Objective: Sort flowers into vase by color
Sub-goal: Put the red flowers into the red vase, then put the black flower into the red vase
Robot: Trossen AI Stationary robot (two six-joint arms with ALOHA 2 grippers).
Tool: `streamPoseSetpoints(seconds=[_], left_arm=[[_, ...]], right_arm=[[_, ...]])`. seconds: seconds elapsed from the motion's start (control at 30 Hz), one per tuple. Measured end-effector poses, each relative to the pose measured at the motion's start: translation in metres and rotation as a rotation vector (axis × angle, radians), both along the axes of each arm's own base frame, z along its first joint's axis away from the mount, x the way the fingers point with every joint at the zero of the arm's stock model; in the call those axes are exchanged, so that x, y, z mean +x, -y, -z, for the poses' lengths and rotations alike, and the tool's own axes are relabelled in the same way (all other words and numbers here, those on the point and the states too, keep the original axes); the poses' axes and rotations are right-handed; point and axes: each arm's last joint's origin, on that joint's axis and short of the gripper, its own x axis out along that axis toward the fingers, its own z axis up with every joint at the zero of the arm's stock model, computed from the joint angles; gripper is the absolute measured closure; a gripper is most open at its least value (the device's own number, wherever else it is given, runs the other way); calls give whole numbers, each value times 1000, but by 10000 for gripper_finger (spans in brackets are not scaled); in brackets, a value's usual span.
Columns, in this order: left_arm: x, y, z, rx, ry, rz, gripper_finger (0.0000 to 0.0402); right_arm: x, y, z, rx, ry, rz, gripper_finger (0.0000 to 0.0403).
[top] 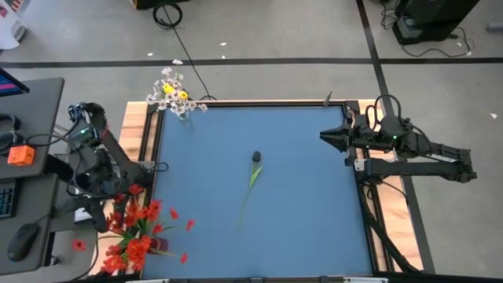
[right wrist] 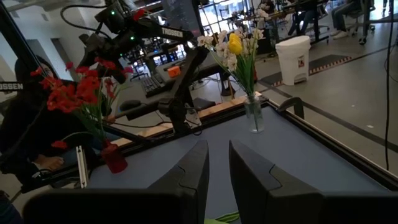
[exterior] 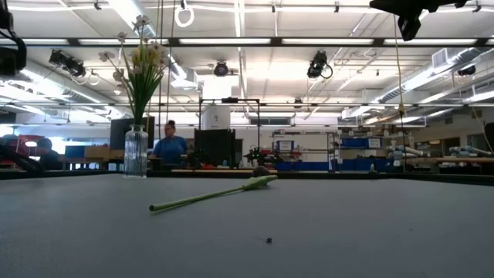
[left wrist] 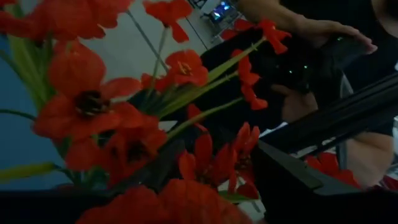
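High view | two vases: a clear vase [top: 182, 112] with white and yellow flowers [top: 171, 89] upper left, a red vase [top: 157, 244] with red flowers [top: 134, 228] lower left | one dark-bud flower [top: 253, 176] lies mid-surface [top: 314, 212], well left of right claw [top: 326, 137], fingers slightly parted, grasping nothing | left claw [left wrist: 205, 186] by the red flowers, grip cannot tell.

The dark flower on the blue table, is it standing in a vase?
No, the dark flower lies flat on the table, away from both vases.

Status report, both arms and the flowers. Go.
Left gripper at red flowers, near-left corner, nothing seen held. Right gripper empty, fingers slightly apart, parked at the right edge. Dark-bud stem lying mid-table. White-yellow vase at far-left corner. Red blooms crowd the left gripper.
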Motion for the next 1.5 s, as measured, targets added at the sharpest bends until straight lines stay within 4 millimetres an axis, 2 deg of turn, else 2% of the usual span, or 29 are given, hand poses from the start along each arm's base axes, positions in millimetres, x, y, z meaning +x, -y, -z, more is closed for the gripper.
streamPoseSetpoints(seconds=[0.17,0.5,0.63,0.8,0.9,1.17,1.33,1.5], left_arm=[[-2,4,-6,-78,-45,24,193],[-11,4,-17,-191,-43,123,59],[-14,3,-22,-241,-43,197,29],[-18,3,-25,-270,-128,341,24],[-19,2,-29,-291,-137,360,24],[-24,-7,-57,-352,-55,376,24],[-26,-12,-77,-387,41,376,24],[-23,-16,-100,-396,298,252,24]], right_arm=[[0,0,0,0,0,0,330],[0,0,0,0,0,0,330],[0,0,0,0,0,0,330],[0,0,0,0,0,0,330],[0,0,0,0,0,0,330],[0,0,0,0,0,0,330],[0,0,0,0,0,0,330],[0,0,0,0,0,0,330]])
